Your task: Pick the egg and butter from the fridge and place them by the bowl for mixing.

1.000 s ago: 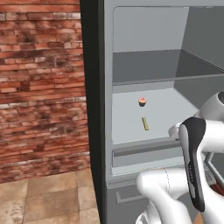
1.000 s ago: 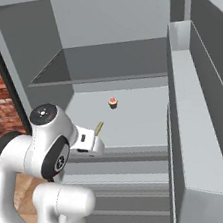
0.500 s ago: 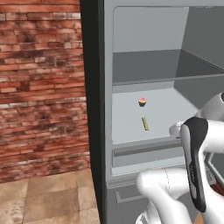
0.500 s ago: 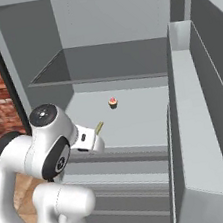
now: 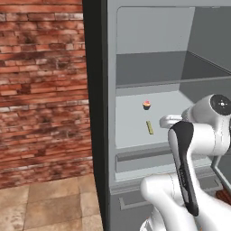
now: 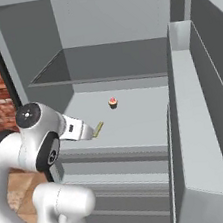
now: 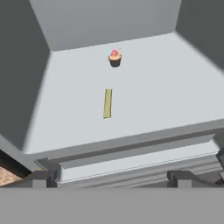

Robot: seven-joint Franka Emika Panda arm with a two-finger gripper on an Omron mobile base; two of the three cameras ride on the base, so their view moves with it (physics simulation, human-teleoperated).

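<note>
Now, from the left base view, the fridge (image 5: 106, 113) stands open and the arm reaches in at shelf height. One butter (image 5: 150, 127) stick lies flat on the middle shelf, one cupcake (image 5: 146, 105) just behind it.

Over to the right base view: the butter (image 6: 99, 129) sits just beyond the wrist, so the hand looks lined up for a first pick, with the cupcake (image 6: 113, 102) farther back.

Hand view now: gripper (image 7: 109, 177) spread wide and empty above the drawer front (image 7: 131, 157), butter (image 7: 107, 103) dead ahead, well apart from the fingertips. No egg that I can make out; possibly it hides elsewhere.
</note>
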